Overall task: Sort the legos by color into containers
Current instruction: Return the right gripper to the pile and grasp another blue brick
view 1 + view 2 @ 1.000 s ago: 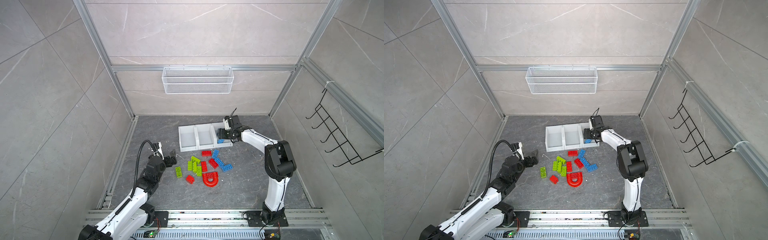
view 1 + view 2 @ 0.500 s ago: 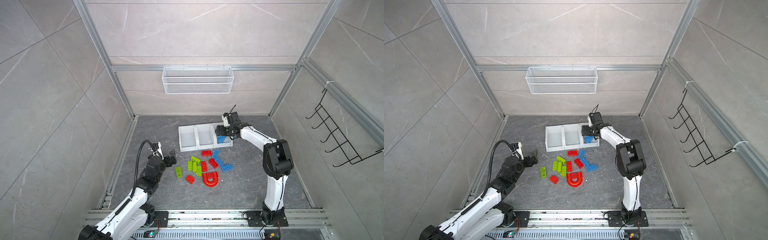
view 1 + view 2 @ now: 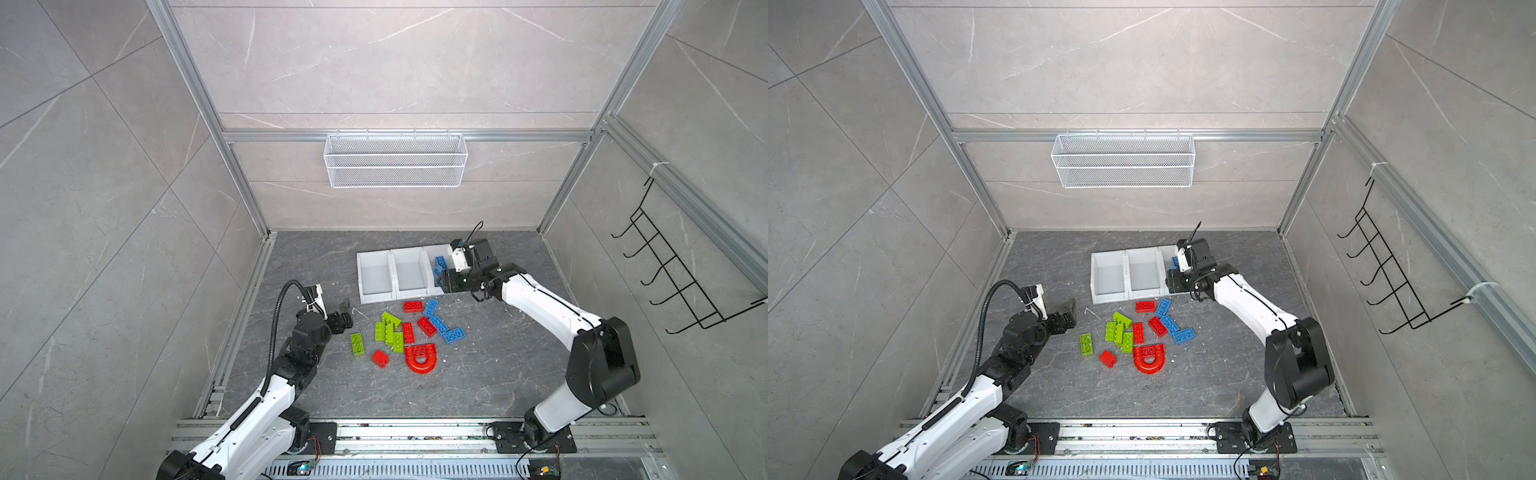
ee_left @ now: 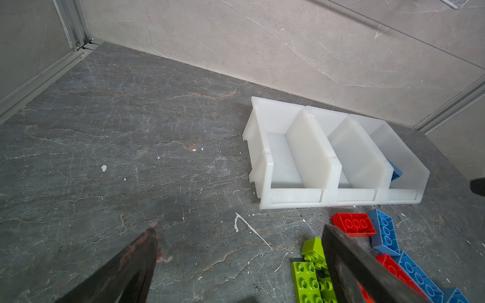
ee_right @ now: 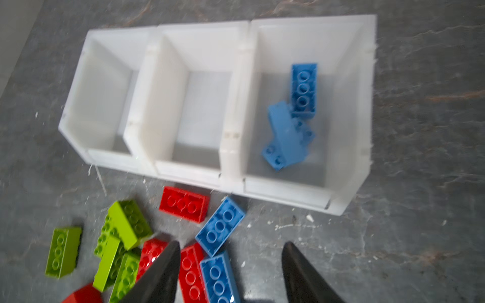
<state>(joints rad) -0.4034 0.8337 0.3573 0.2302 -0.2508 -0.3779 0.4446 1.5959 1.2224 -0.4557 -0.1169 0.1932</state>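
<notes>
Three blue legos (image 5: 304, 89) lie in the containers (image 5: 199, 171), all in the end bin nearest the right arm; one lies flat, hollow underside up, toward the back of that bin; the other two blue pieces (image 5: 286, 136), one of them tilted, are blurred just in front of it, and whether they touch it cannot be told.

The loose legos (image 3: 408, 332) lie on the grey worktop (image 3: 478, 374) in front of the containers; a red brick (image 3: 412, 306) and a blue brick (image 3: 431, 307) lie closest to the low front walls; farther out from the containers lie a cluster of lime green bricks (image 3: 390, 332), more red and blue bricks, a lone green brick (image 3: 357, 344) and a small red block (image 3: 380, 358); the red arch (image 3: 420, 358) lies among the farthest from the containers.

The right gripper (image 5: 231, 245) hangs over the front of the bin with the blue legos; its jaws stand apart with nothing between them.

The left gripper (image 4: 238, 229) sits low off the opposite end of the containers, out toward their front, touching no brick; its jaws are spread wide and hold nothing.

Behind the containers a white wire mesh basket (image 3: 395, 166) hangs on the back wall; a black wire hook rack (image 3: 673, 274) hangs on the side wall, beyond the containers' right-arm end.
</notes>
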